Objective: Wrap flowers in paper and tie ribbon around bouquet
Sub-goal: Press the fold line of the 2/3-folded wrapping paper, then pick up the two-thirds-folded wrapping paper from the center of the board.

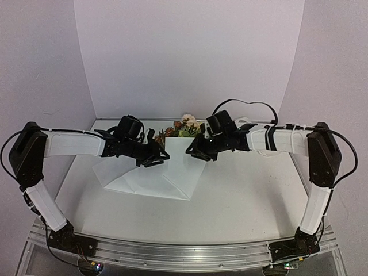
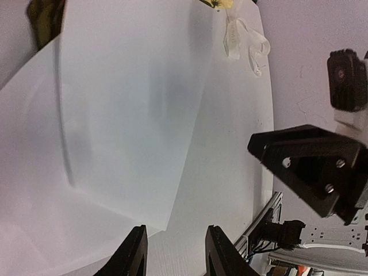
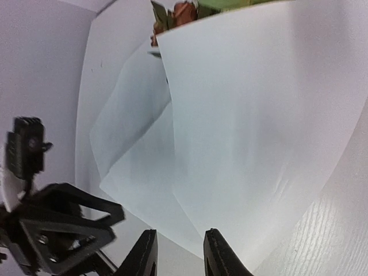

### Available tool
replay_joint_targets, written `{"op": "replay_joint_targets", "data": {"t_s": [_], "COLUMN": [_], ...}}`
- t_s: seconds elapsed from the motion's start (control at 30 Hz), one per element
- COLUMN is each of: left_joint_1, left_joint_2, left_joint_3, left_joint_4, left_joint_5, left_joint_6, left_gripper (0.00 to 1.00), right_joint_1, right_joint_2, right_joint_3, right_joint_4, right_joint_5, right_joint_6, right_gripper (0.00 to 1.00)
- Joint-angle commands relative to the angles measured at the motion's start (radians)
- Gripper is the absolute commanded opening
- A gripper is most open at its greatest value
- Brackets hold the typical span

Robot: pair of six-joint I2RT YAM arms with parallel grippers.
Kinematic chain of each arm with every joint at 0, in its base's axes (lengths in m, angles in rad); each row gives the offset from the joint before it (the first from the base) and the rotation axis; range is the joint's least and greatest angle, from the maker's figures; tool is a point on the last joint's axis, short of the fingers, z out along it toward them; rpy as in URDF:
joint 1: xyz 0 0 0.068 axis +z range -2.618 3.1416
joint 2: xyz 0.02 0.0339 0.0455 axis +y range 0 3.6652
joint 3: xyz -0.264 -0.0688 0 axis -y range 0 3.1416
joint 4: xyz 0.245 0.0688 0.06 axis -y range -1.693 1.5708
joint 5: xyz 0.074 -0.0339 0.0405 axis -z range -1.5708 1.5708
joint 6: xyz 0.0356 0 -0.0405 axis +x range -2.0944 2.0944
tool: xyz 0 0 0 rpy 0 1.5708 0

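White paper (image 1: 152,177) lies folded near the middle of the table (image 1: 247,195), its flaps laid over the flowers (image 1: 184,127), whose blooms poke out at the sheet's 12 o'clock end.

In the left wrist view the left claw (image 2: 175,244) has its 2 fingers partly apart with nothing between them, hanging just above the paper's near edge. In the right wrist view the right claw (image 3: 181,244) is also part open and empty, over the lower edge of a flap.

The top view does not show either opening. It does show the 2 claws facing each other across the sheet's upper part, the left at about 10 o'clock of the paper and the right at about 1 o'clock.

Only the left wrist view shows the ribbon (image 2: 246,45) clearly. It is a loose cream loop on the table at 1 o'clock in that picture, near the paper's far corner.

The right wrist view shows the layered flaps, with an orange-pink bloom at 12 o'clock.
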Motion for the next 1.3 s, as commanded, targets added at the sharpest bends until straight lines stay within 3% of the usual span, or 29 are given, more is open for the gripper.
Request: {"op": "replay_joint_targets", "data": {"t_s": [0.0,0.27,0.43,0.7,1.27], "left_joint_1": [0.078,0.194,0.243,0.273,0.310], "left_joint_2": [-0.200,-0.551,-0.665,-0.557,-0.367], "left_joint_3": [-0.175,-0.475,-0.586,-0.624,-0.609], "left_joint_4": [-0.070,-0.281,-0.331,-0.195,-0.040], "left_joint_5": [-0.107,-0.308,-0.400,-0.405,-0.417], "left_joint_6": [-0.040,-0.134,-0.187,-0.187,-0.154], "left_gripper": [0.38,0.43,0.49,0.51,0.36], "right_joint_1": [0.082,0.180,0.208,0.220,0.296], "right_joint_2": [0.049,0.068,0.089,0.179,0.326], "right_joint_3": [0.077,0.100,0.108,0.198,0.440], "right_joint_4": [-0.127,-0.237,-0.268,-0.268,-0.267], "right_joint_5": [0.128,0.314,0.381,0.348,0.209], "right_joint_6": [-0.102,-0.119,-0.108,-0.126,-0.051], "right_gripper": [0.30,0.30,0.33,0.36,0.27]}}
